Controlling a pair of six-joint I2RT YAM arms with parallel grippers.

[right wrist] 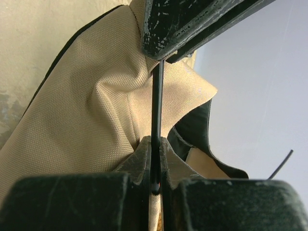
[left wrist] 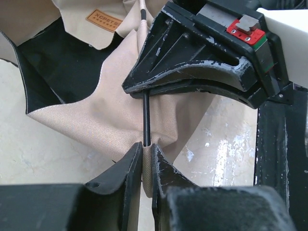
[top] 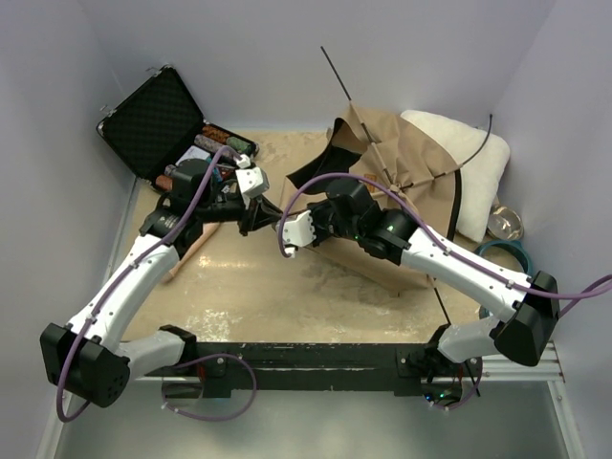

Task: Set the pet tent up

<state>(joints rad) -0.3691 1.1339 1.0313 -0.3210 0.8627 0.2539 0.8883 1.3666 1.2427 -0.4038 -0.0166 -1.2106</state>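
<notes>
At mid-table, left fingers (left wrist: 122, 175) pinch the pet tent (left wrist: 96, 115) corner while right fingers (right wrist: 132, 166) pinch its black pole (right wrist: 156, 106).

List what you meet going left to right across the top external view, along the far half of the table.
black foam-lined case → left gripper → right gripper → pet tent → white cushion

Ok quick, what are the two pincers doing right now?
Left pincer: closed, pinching the pet tent fabric where the pole goes in.
Right pincer: closed on the thin black pole.
</notes>
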